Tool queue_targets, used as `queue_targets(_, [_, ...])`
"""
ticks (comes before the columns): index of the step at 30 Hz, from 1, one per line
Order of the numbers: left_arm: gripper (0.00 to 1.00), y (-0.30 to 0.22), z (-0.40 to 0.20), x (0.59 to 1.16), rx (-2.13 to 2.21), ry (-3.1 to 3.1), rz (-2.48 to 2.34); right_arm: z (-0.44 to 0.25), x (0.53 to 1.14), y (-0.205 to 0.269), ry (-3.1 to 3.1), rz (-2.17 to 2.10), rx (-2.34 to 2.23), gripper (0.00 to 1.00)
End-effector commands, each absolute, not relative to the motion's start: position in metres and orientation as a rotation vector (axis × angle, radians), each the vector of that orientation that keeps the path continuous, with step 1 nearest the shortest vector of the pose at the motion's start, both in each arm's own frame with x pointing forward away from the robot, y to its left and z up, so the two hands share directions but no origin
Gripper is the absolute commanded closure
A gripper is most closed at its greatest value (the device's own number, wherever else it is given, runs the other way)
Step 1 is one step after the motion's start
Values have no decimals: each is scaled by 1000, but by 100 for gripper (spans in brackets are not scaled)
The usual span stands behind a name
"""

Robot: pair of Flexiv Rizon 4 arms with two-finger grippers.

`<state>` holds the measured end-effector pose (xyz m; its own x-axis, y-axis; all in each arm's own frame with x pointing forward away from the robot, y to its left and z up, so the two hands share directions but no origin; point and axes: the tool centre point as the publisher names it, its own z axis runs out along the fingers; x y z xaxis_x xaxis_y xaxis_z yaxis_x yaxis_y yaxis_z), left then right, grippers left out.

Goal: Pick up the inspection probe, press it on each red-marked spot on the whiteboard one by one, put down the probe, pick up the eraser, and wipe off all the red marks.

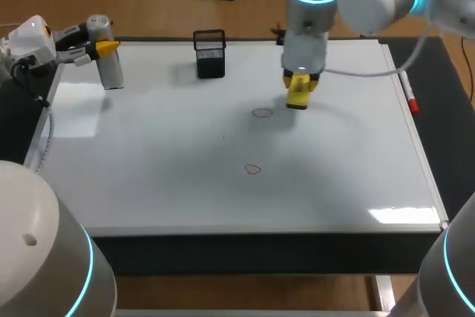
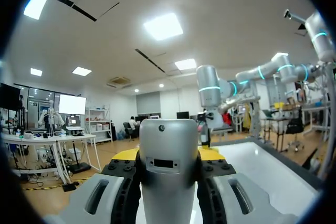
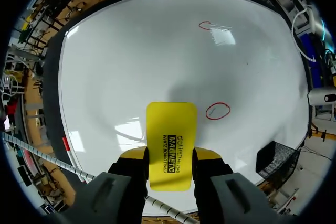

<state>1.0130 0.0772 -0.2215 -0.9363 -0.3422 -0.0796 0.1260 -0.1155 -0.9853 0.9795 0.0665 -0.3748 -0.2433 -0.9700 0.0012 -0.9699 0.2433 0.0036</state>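
Right wrist view shows our right gripper (image 3: pixel 169 157) holding the eraser (image 3: pixel 171 140), with one finger on each long side. The eraser is a flat yellow block with round corners. Its long side points straight out past the fingers, down at the whiteboard (image 3: pixel 131 66). Our right arm comes in over the far right corner, and its wrist points straight down near the middle of the board. A thin red ring (image 3: pixel 217 110) sits just beside the eraser. A second red ring (image 3: pixel 207 25) lies nearer the front edge. The eraser does not touch the board.

Our left gripper (image 1: pixel 104 48) squeezes the inspection probe (image 1: pixel 111 68), a smooth silver tube, from both sides. The probe stands upright at the far left corner, and the left arm lies level there.

A black mesh basket (image 1: pixel 210 53) stands by the far edge. A red pen (image 1: pixel 410 99) lies along the right edge.
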Motion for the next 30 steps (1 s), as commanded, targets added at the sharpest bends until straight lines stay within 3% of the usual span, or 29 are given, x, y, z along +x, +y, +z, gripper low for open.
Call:
queue_targets(1, [100,78,-220,1013,-239,1848,-2123,-376,978,34,-2505,-23,1914,100])
queue_targets(15, [100,78,-220,1013,-239,1848,-2123,-380,989,-27,-2582,-21,1792,100])
queue_targets(30, [100,78,-220,1013,-239,1848,-2123,-388,996,-45,-2599,-52,1740,100])
